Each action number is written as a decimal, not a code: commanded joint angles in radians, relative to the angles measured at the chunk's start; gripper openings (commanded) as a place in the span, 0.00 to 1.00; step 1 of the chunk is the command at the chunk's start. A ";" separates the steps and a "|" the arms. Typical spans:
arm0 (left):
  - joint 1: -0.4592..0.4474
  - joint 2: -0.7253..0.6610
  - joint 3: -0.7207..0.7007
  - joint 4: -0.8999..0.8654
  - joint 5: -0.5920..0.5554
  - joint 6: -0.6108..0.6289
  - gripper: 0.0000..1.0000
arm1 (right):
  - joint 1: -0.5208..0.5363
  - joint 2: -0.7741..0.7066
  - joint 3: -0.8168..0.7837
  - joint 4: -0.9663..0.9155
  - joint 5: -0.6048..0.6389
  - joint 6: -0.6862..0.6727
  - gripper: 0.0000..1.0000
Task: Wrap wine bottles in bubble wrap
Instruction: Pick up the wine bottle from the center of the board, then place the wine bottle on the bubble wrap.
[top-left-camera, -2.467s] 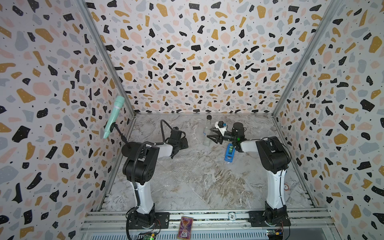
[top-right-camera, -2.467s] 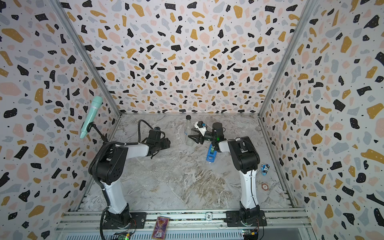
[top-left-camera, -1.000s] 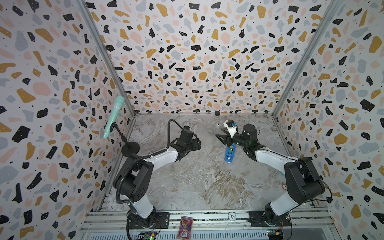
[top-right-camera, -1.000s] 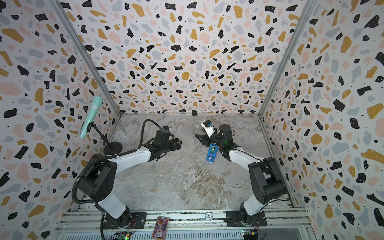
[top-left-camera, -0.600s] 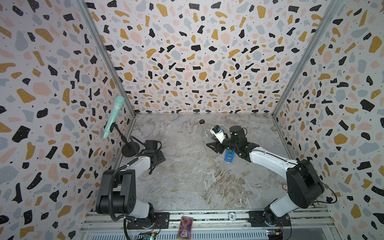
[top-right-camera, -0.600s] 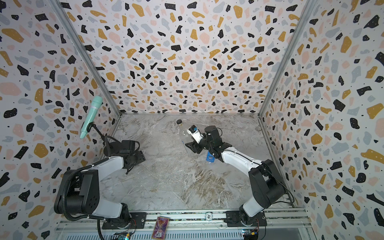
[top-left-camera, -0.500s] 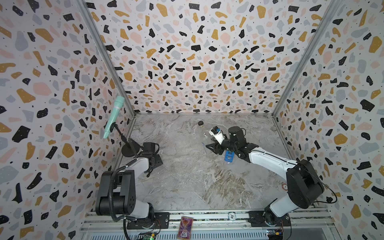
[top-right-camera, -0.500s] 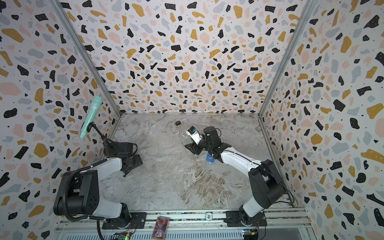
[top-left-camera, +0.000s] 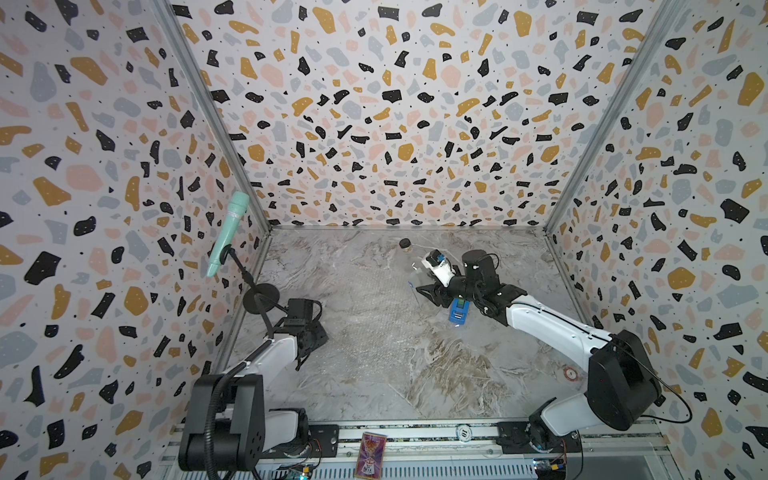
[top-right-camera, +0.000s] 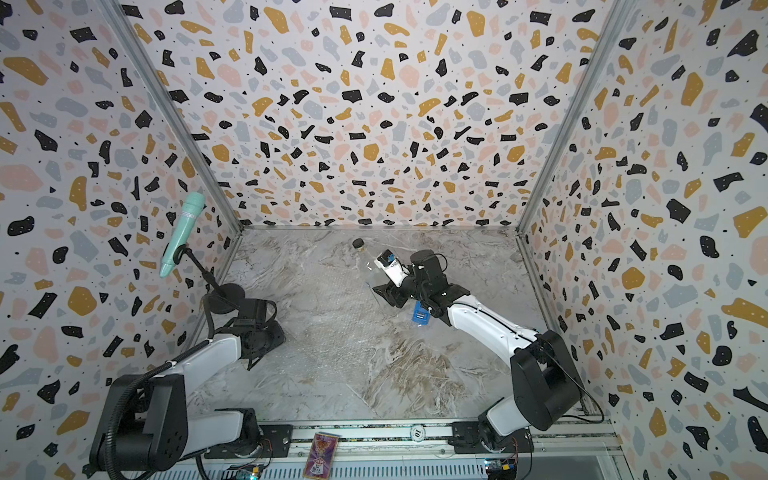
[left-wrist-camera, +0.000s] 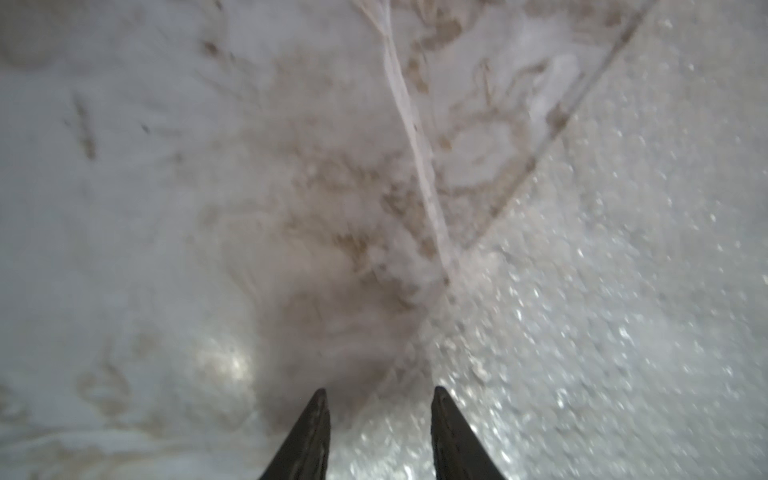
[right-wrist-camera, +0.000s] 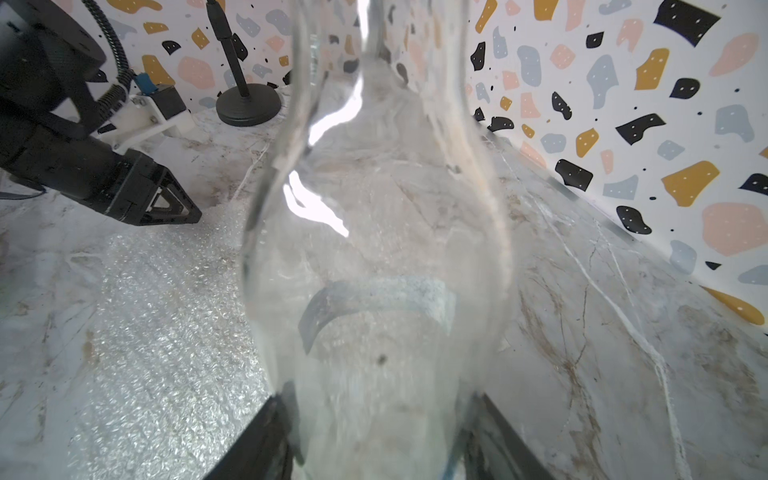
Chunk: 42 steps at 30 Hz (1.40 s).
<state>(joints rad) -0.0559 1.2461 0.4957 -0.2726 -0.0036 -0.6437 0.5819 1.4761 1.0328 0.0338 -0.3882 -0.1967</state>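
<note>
The wine bottle (top-left-camera: 414, 269) is slim clear glass with a black cap (top-left-camera: 405, 243) and a small pale label with blue marks (right-wrist-camera: 374, 297). My right gripper (top-left-camera: 430, 293) is shut on its lower body, and the neck points toward the back wall in both top views (top-right-camera: 368, 266). The bottle fills the right wrist view (right-wrist-camera: 374, 232). The bubble wrap (top-left-camera: 374, 332) lies flat on the marble floor (top-right-camera: 332, 336). My left gripper (top-left-camera: 320, 338) is low at the wrap's left edge. Its jaws stand apart astride that edge (left-wrist-camera: 378, 399), with the bubble wrap (left-wrist-camera: 602, 291) beside them.
A blue tape dispenser (top-left-camera: 458, 311) lies under the right forearm. A teal microphone (top-left-camera: 227, 232) on a black stand with a round base (top-left-camera: 261, 298) sits by the left wall. A small round disc (top-left-camera: 571, 374) lies near the right wall. Terrazzo walls enclose three sides.
My left arm has drawn back from the middle to the wrap's left edge, and its jaws have narrowed. The right arm has carried the bottle a little leftward and nearer.
</note>
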 joint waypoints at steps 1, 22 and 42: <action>-0.072 -0.040 -0.048 -0.023 0.073 -0.142 0.41 | 0.011 -0.036 0.064 -0.054 -0.006 -0.026 0.33; -0.202 -0.294 0.025 -0.190 -0.035 -0.208 0.65 | 0.325 0.103 0.195 -0.346 0.121 -0.124 0.34; 0.081 -0.167 -0.047 -0.006 0.154 -0.066 0.67 | 0.580 0.418 0.606 -0.736 0.616 -0.312 0.30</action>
<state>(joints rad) 0.0128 1.0687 0.4397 -0.3084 0.1204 -0.7513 1.1530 1.9148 1.5684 -0.6384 0.1345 -0.4568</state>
